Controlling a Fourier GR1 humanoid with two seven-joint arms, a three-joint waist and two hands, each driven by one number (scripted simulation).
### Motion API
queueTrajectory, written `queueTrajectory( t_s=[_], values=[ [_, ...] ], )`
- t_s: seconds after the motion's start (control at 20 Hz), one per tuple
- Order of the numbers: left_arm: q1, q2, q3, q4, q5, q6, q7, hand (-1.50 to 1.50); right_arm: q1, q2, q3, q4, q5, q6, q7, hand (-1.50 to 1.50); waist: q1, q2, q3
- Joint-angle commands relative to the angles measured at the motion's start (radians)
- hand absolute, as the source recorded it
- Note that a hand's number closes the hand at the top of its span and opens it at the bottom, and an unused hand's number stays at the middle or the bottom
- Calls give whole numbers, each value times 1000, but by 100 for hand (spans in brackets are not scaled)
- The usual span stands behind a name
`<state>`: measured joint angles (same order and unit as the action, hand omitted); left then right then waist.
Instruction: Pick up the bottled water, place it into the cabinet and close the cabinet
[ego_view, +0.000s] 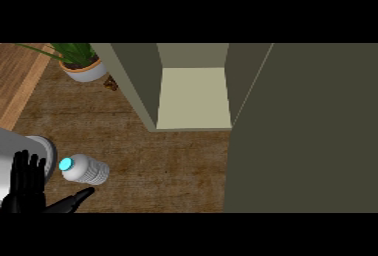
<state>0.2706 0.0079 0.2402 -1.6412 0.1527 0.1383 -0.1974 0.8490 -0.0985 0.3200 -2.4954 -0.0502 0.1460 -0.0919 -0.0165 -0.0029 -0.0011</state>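
Bottled water: upright on the table, well short of the cabinet.
Left robot hand: beside the bottle, fingers straight, holding nothing.
Cabinet door: swung open, ready for loading.

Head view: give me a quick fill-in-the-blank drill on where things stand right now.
1. The bottled water has a ____ cap.
2. The cabinet door stands ____.
3. The only hand in view, the left hand, is ____, holding nothing.
4. The potted plant stands to the ____ of the cabinet.

Missing words: blue; open; open; left
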Motion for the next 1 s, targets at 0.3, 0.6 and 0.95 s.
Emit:
queueTrajectory(
  t_s=[0.3,0.6,0.95],
  values=[
    [-115,7,114,423,27,-33,-308,-150,148,-40,27,-88,10,37,-106,-150,-8,-1,0],
    [-216,0,104,630,53,-116,-392,-150,203,-63,50,-136,18,30,-93,-150,-8,0,-1],
    [-270,63,138,854,109,-324,-535,-150,175,-70,14,-118,-24,18,-99,-150,1,3,-1]
  ],
)
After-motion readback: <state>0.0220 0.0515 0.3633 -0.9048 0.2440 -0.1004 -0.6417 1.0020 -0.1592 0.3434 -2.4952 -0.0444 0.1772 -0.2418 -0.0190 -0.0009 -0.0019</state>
